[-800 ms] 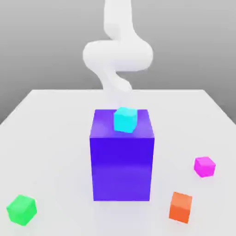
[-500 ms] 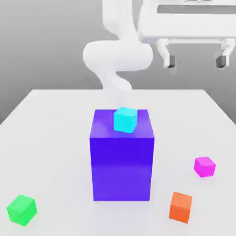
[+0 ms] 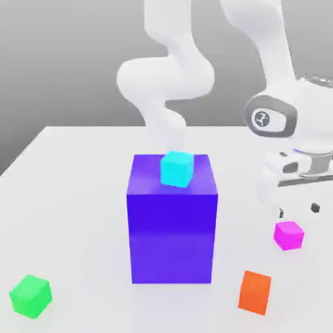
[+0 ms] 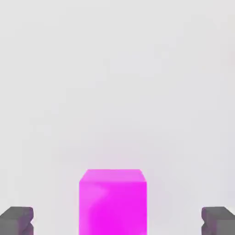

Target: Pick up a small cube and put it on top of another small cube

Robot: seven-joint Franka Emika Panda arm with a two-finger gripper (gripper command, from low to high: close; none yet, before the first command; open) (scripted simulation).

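Tool (image 3: 298, 209) is positioned just above the small cube (image 3: 289, 235), fingers (image 4: 16, 219) spread wide, nothing gripped. Small cube is located on the surface (image 3: 71, 195) near its edge at the exterior view's right.

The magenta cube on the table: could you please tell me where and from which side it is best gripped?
Grip the magenta cube by two opposite vertical faces, coming straight down from above. It sits flat and alone on the table, its sides free. The open tool already hangs over it, fingertips straddling it.
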